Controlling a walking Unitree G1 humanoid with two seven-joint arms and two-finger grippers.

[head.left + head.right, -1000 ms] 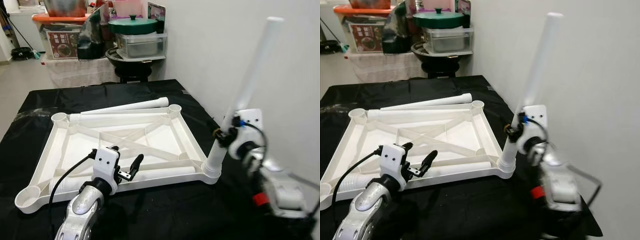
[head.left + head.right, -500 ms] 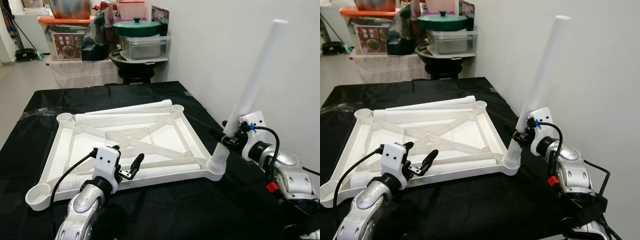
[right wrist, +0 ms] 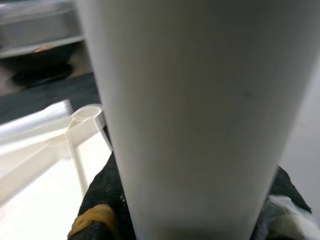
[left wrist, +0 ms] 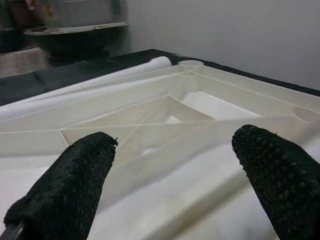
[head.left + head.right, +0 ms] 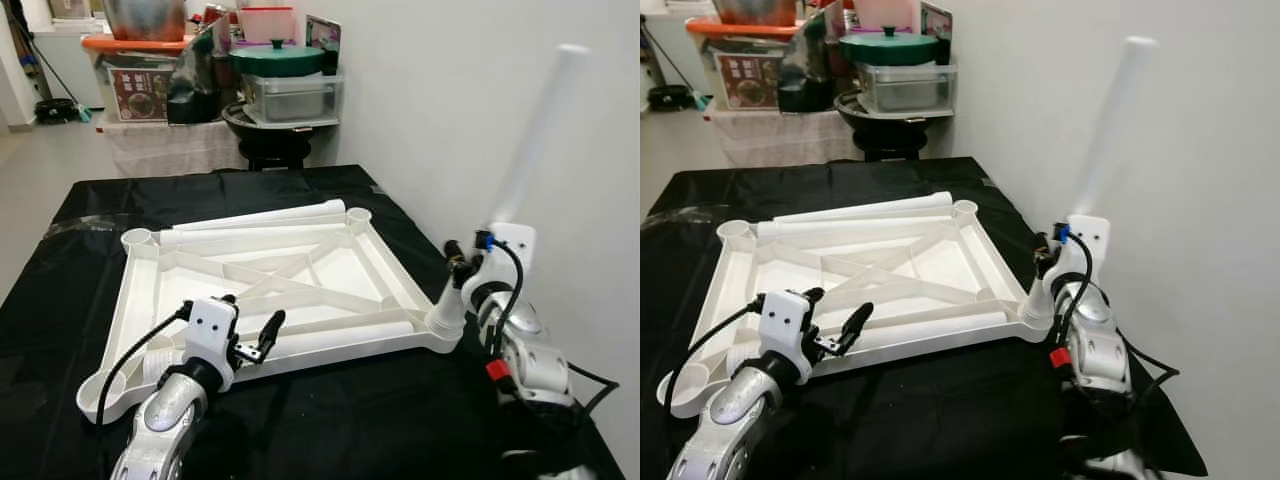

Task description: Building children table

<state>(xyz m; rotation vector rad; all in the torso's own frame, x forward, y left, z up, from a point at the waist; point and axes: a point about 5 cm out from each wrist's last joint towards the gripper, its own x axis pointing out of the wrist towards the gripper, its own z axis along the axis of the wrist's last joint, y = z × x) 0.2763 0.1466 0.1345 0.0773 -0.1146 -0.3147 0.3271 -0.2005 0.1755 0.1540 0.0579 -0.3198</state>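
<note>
Fingers of the right gripper are clamped low on the white table leg, just above the corner socket of the upturned tabletop on the black cloth. The leg looks like light, stiff, smooth plastic (probably slippery), so a hold near its base seems wisest; gripped high, it would lever. Its upper part is blurred, and whether its foot is fully seated I cannot tell. The left gripper hovers spread wide over the tabletop's near edge, holding nothing. Two spare legs lie along the far edge, another by the near rail, partly hidden.
</note>
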